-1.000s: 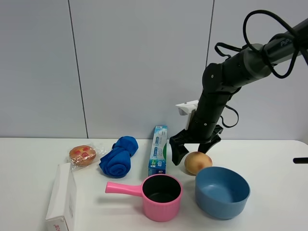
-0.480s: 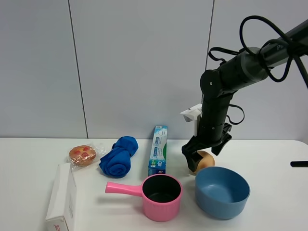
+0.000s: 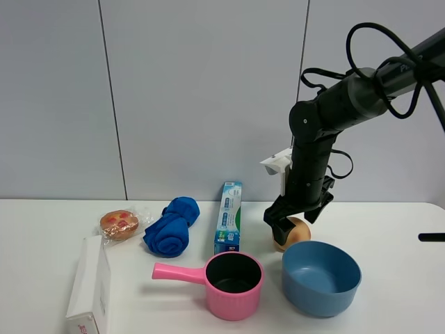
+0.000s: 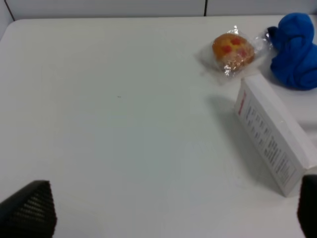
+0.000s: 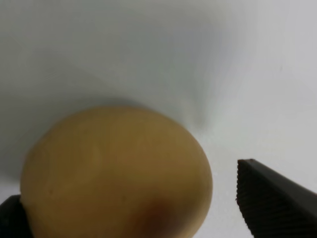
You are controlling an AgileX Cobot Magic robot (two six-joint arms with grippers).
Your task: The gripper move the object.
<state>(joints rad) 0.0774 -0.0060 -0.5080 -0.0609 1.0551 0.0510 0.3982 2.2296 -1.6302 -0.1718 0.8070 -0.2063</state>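
Just behind blue bowl [image 3: 321,289], gripper [image 3: 290,224] wide around fruit [image 3: 297,235], blue-green box [image 3: 229,217] alongside

Thick black right arm [image 3: 348,94] steeply downward, its black two-fingered claw [image 3: 288,226] parted; left black claw [image 4: 168,213] widely parted.

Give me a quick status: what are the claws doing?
Right gripper open, straddling fruit on table. Left gripper open, holding nothing. Blue bowl close beside fruit.
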